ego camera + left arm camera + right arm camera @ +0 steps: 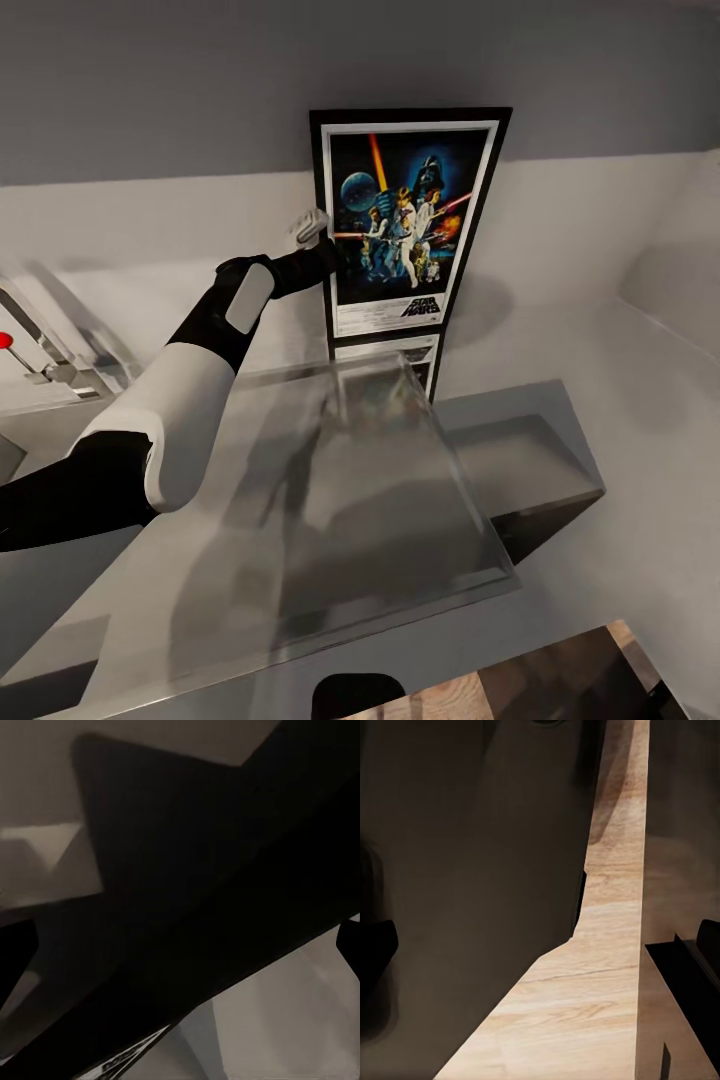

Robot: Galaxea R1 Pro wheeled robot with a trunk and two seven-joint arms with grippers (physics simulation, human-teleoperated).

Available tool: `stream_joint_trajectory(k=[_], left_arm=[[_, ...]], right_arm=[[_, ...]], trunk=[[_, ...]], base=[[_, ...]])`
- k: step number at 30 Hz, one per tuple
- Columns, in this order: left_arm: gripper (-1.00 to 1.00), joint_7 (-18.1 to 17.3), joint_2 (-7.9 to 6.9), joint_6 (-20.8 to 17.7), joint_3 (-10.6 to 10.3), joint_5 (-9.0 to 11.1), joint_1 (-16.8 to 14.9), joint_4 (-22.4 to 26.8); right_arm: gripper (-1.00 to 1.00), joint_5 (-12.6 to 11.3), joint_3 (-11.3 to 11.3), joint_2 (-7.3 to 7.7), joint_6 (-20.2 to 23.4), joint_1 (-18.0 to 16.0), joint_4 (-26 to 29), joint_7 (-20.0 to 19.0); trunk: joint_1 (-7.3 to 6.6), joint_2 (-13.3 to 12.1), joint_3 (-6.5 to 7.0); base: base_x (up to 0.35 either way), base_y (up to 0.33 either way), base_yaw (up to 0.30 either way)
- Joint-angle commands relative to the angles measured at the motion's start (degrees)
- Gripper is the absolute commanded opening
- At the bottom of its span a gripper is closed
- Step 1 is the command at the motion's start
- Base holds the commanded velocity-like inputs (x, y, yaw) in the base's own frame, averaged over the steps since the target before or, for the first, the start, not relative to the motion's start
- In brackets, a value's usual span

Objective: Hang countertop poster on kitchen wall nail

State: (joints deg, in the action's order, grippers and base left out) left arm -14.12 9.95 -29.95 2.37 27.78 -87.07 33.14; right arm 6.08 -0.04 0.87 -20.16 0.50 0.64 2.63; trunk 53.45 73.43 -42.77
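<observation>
The poster [405, 225] stands upright against the pale wall at the back of the kitchen countertop [300, 560], its lower edge mirrored in the grey worktop. My left arm reaches up to the poster's left edge, and the left gripper [312, 232] sits right at the black frame. In the left wrist view a dark slanted band, the poster's frame [187, 945], runs between the two fingers, which stand far apart at the picture's sides, so the gripper is open. The right gripper [540, 945] hangs open and empty over the wooden floor [607, 967]. No wall nail is visible.
A raised grey block [520, 460] sits at the counter's right end, beside a pale side wall [660, 300]. At the far left stands a metal fixture with a red knob [6, 341]. Wooden floor [560, 690] shows below the counter's front edge.
</observation>
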Motion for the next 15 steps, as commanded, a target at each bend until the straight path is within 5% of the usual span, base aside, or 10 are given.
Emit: stream_joint_trajectory(k=[1,3,4,15], left_arm=[[1.0,-0.03,0.04,-0.44,0.24,0.26,-0.03,0.0],[1.0,0.0,0.04,-0.45,0.23,0.24,-0.03,0.0],[-1.0,0.02,0.04,-0.45,0.21,0.22,-0.03,0.0],[-1.0,-0.14,0.04,-0.28,0.34,0.17,-0.03,0.31]], right_arm=[[1.0,0.6,-0.05,0.0,-0.06,0.03,0.06,0.27],[1.0,0.6,-0.05,0.0,-0.06,0.03,0.06,0.27],[1.0,0.6,-0.05,0.0,-0.06,0.03,0.06,0.27],[1.0,0.6,-0.05,0.0,-0.06,0.03,0.06,0.27]], trunk=[[0.0,0.02,-0.03],[0.0,0.02,-0.03],[0.0,0.02,-0.03],[0.0,0.02,-0.03]], base=[[0.0,0.0,0.0],[0.0,0.0,0.0],[0.0,0.0,0.0],[0.0,0.0,0.0]])
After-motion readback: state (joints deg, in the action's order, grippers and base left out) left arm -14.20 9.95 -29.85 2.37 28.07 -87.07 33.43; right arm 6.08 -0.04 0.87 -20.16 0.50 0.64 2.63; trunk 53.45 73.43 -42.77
